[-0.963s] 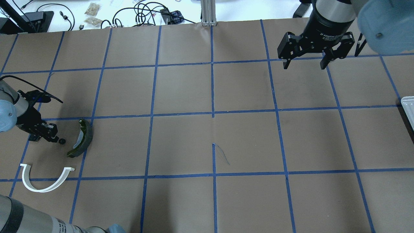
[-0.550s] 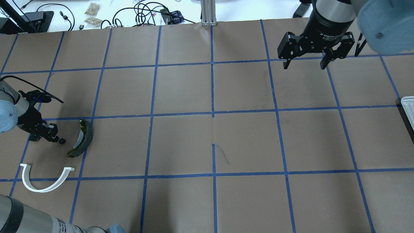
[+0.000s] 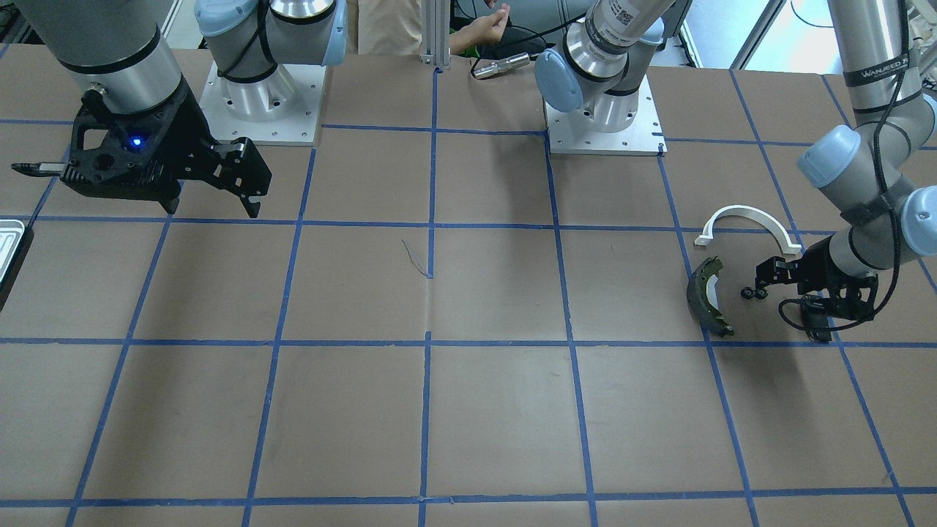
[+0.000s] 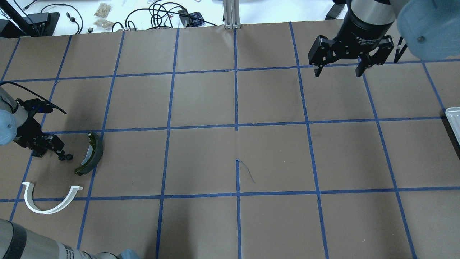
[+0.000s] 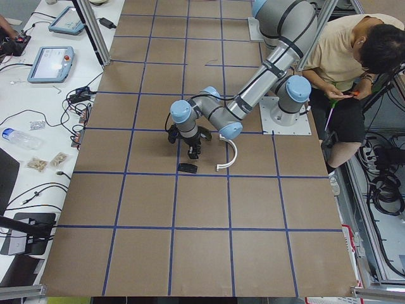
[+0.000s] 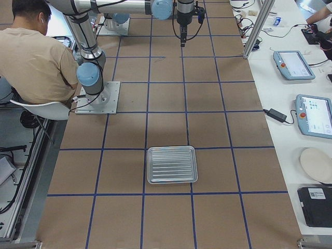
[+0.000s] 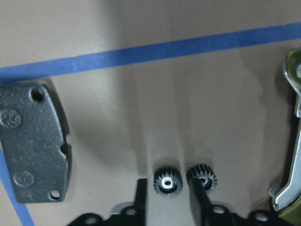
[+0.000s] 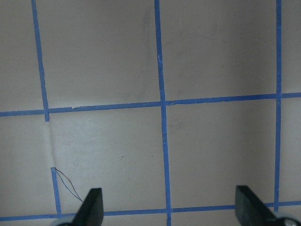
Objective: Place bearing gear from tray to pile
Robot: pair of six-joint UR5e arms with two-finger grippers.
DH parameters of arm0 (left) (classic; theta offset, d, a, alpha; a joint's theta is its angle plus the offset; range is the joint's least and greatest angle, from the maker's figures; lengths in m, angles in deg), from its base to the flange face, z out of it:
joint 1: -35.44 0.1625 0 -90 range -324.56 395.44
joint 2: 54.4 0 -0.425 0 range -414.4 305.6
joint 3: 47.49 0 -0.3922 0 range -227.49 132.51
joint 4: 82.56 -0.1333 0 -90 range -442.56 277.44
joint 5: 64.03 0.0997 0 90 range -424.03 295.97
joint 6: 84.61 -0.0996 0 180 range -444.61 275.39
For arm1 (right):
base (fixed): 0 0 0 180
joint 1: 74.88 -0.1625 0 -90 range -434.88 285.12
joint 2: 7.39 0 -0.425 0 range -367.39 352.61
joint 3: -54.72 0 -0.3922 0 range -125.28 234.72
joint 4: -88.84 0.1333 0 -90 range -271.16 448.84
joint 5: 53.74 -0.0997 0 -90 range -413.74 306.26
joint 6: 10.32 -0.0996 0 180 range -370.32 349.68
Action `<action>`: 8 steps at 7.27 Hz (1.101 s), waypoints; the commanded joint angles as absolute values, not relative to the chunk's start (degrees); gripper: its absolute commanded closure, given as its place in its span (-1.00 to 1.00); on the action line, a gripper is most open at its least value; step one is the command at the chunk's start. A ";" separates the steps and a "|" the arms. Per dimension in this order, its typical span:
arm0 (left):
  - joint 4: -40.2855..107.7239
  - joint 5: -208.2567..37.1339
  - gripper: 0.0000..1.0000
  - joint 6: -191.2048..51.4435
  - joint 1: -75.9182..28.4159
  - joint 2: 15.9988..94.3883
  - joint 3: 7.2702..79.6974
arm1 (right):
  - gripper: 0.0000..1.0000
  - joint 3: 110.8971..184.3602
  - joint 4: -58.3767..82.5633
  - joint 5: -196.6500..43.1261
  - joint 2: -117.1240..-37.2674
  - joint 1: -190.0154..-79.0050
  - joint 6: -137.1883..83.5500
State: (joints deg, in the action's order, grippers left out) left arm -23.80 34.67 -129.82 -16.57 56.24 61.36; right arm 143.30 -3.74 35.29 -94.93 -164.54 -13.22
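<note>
You've got the left gripper (image 7: 168,186) low, jaws wide apart, gripping nothing. The small black toothed bearing gear (image 7: 167,180) lies on the brown paper between its fingertips, with a second black gear (image 7: 202,175) just outside one finger. The dark olive curved brake shoe (image 4: 91,154) and grey flat pad (image 7: 33,146) are near. Your right gripper (image 4: 338,75) is wide open and empty. The ribbed silvery metal tray (image 6: 171,165) sits well apart.

Right gripper (image 8: 168,197) fingers (image 8: 92,207) spread wide over brown table (image 8: 103,56); blue tape grid (image 8: 162,117); thin scribble (image 8: 67,184) lower left.
</note>
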 commanded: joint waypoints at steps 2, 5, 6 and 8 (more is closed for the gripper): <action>-15.31 34.33 -0.93 -121.65 -19.21 53.45 54.25 | -1.00 143.23 -3.80 35.29 -94.93 -164.44 -13.13; -2.35 33.00 -1.00 -111.03 -30.51 48.27 45.01 | -1.00 143.23 -3.88 35.29 -94.93 -164.44 -13.13; -0.40 31.87 -1.00 -109.76 -35.61 47.47 41.84 | -1.00 143.23 -3.88 35.21 -94.93 -164.44 -13.13; 5.74 32.12 -1.00 -99.16 -43.97 46.50 36.38 | -1.00 142.70 -4.06 35.29 -94.93 -164.18 -12.78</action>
